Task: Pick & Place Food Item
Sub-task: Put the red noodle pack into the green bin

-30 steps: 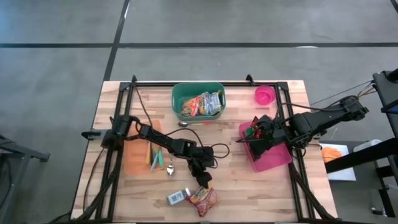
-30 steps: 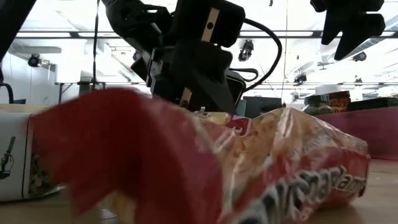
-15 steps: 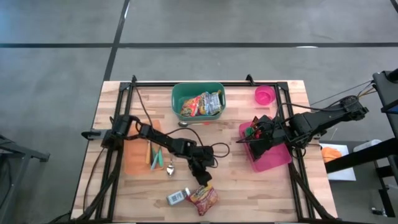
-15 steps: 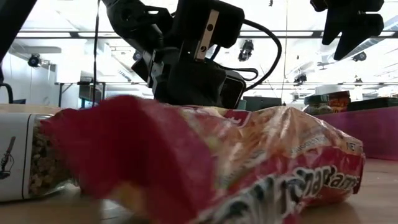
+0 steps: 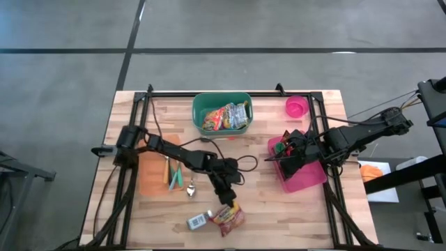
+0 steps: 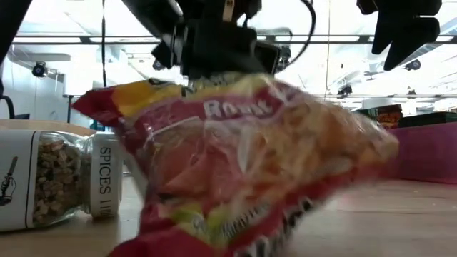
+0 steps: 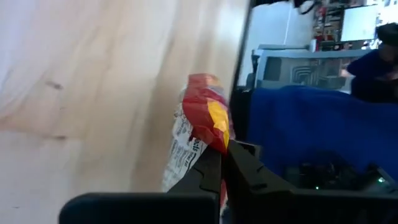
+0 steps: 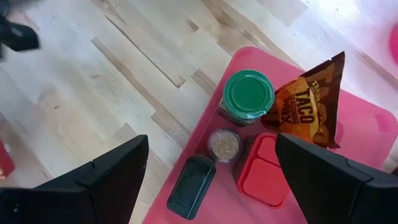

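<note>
**Left arm has the snack bag pinched at the near edge of the table**

Closest to me, the red and yellow snack bag (image 5: pixel 228 217) hangs off the left gripper (image 5: pixel 224 201), whose fingers are clamped tight on the bag's upper edge. From table height the bag looks tilted, its lower end down at the wood, though I can't be sure whether it is touching or just clear. Right beside it lies a spice jar (image 5: pixel 198 222) on its side.

The bag's long axis runs down and away from the fingers, so it dangles below the grip instead of lying flat. Any carry from here goes away from me: the green bin (image 5: pixel 221 102), already holding other packets, sits well apart at the far edge, roughly straight back from the bag.

Over to the side, the right gripper (image 5: pixel 288 155) hovers with its fingers spread wide above the pink tray (image 5: pixel 313 178), holding nothing. The left arm is plainly the nearer one.
</note>
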Controlling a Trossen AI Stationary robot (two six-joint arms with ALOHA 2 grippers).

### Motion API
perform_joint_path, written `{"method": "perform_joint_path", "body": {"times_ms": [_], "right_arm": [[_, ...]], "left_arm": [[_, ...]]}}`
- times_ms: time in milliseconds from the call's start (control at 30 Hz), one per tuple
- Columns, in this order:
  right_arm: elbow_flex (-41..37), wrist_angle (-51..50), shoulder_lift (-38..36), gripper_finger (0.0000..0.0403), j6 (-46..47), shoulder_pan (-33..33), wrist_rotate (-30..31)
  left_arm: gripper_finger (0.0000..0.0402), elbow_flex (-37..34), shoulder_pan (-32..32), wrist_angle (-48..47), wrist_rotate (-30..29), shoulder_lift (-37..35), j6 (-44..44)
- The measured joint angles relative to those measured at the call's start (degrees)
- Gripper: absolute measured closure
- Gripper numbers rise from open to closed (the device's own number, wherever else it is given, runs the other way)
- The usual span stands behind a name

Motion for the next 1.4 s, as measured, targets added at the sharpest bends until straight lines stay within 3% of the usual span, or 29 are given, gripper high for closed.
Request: {"method": "perform_joint_path", "body": {"times_ms": [467,700,1133,1400], "right_arm": [[-2.8,0.0,0.0,0.0054,-0.2,0.0,-0.1],[-2.9,0.1,-0.2,0.0054,-0.6,0.0,0.0],[-2.8,0.4,-0.4,0.0054,0.0,0.0,1.5],[-2.8,0.8,-0.4,0.0054,3.1,0.0,3.2]], "left_arm": [[0.0401,0.0,3.1,-1.5,-7.1,-11.4,1.2],[0.0401,0.0,6.1,-5.0,-13.9,-17.7,1.5],[0.0401,0.0,18.2,-21.7,-29.7,-33.8,7.3],[0.0401,0.0,26.9,-24.2,-37.5,-38.2,11.8]]}}
